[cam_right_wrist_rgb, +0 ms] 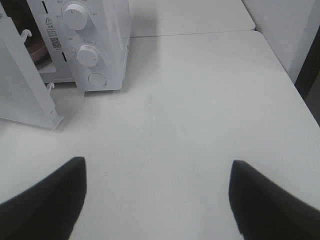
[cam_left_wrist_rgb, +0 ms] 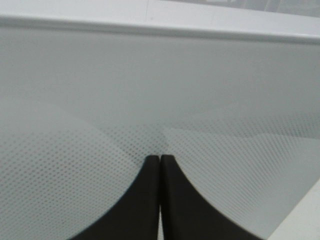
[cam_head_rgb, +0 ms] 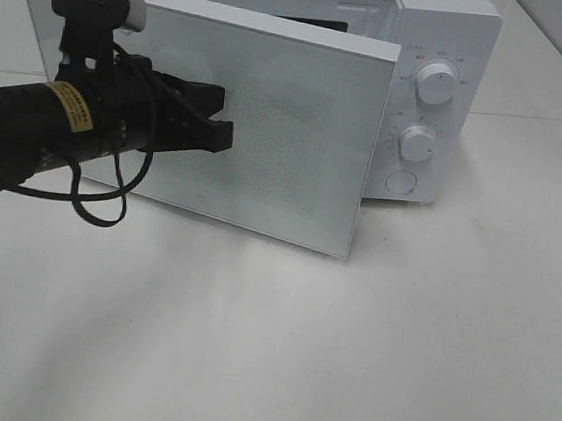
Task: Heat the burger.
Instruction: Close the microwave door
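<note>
one white boxy microwave point(cam_head_rgb: 449, 47), frosted glass door point(cam_head_rgb: 290, 121) ajar, two round dials point(cam_head_rgb: 437, 83); left end effector point(cam_left_wrist_rgb: 159, 159) closed, right end effector point(cam_right_wrist_rgb: 156, 167) open

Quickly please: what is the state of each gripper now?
Left gripper: closed, holding nothing, tips at the microwave door.
Right gripper: open, empty, above the table.
</note>
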